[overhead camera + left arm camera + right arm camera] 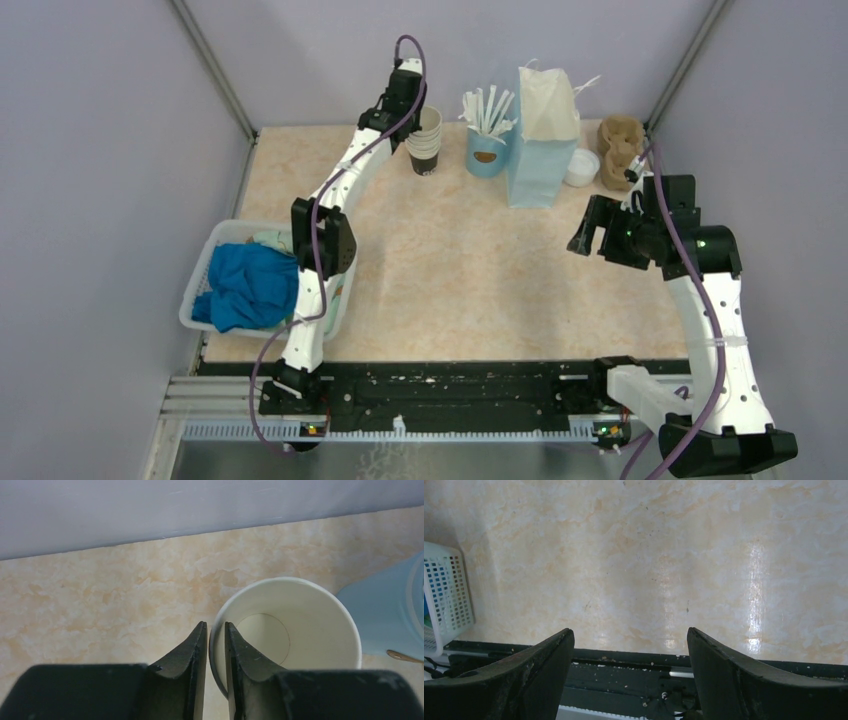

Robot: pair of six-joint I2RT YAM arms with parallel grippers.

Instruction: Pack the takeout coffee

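Clenched left jaws pinch lidless cup (300,615) rim, base hidden; right jaws spread.

Nothing readable anywhere, tbh; the blue cup (487,152) has a small brownish mark on its front; way too tiny to make out.

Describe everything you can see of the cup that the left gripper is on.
The cup is cream paper, lidless, empty, white inside. It stands upright, seemingly topmost of a stack with a black base band, just left of the blue cup. The left gripper pinches its rim, one finger inside, one outside.
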